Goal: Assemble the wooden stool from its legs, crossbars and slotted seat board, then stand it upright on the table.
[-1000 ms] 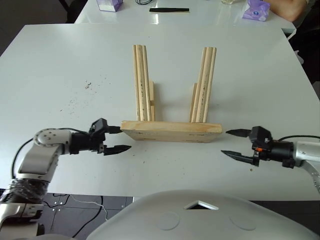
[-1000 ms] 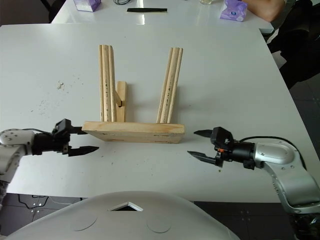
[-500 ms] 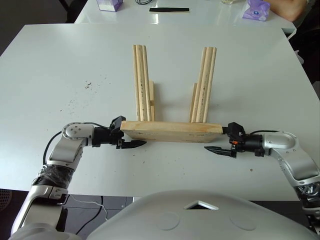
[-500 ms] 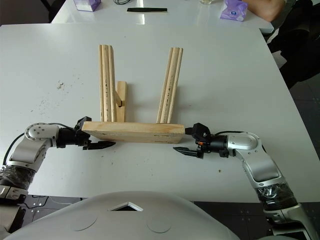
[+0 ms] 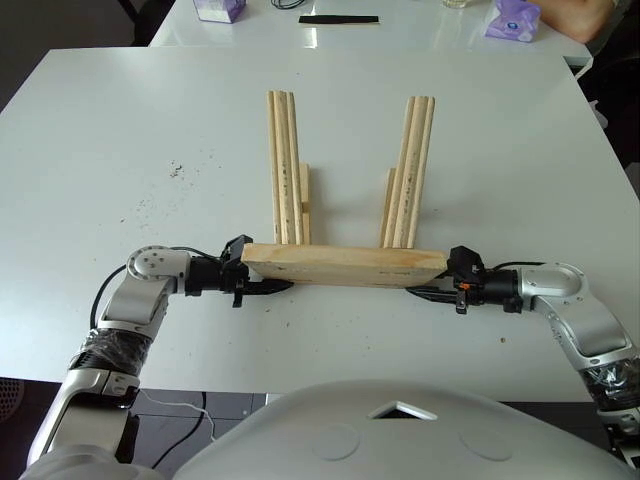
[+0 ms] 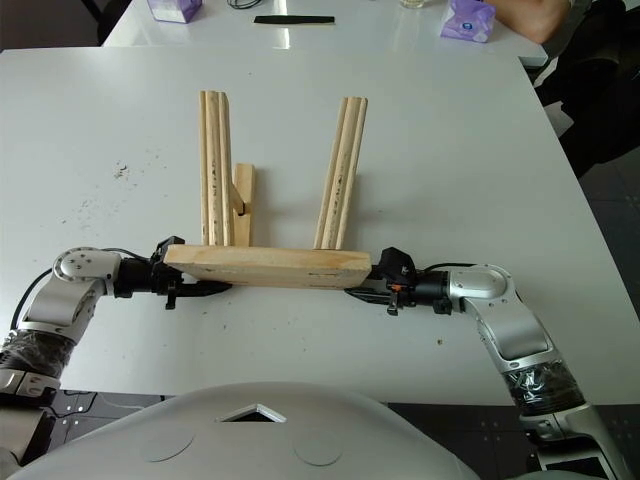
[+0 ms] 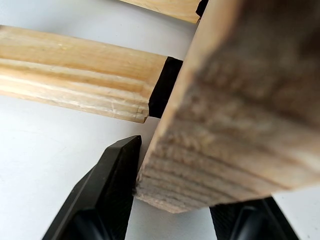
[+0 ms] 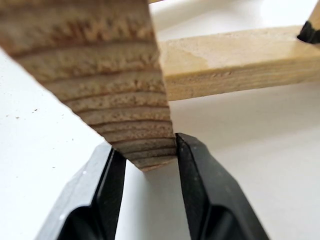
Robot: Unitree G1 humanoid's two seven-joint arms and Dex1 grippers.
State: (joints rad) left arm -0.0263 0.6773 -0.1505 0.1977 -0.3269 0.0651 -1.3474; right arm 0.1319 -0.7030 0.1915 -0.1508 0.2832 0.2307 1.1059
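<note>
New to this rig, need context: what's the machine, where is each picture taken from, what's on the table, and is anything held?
It is a humanoid robot with two arms, each ending in a two-fingered gripper. The two wide pictures come from a stereo camera in its head, looking down over the arms. The two close-ups come from cameras on the wrists. On the table the board stands on edge nearest the robot. The legs run away from it, flat on the table. The left gripper has its jaws closed on the board's left end, the right gripper on its right end.
</note>
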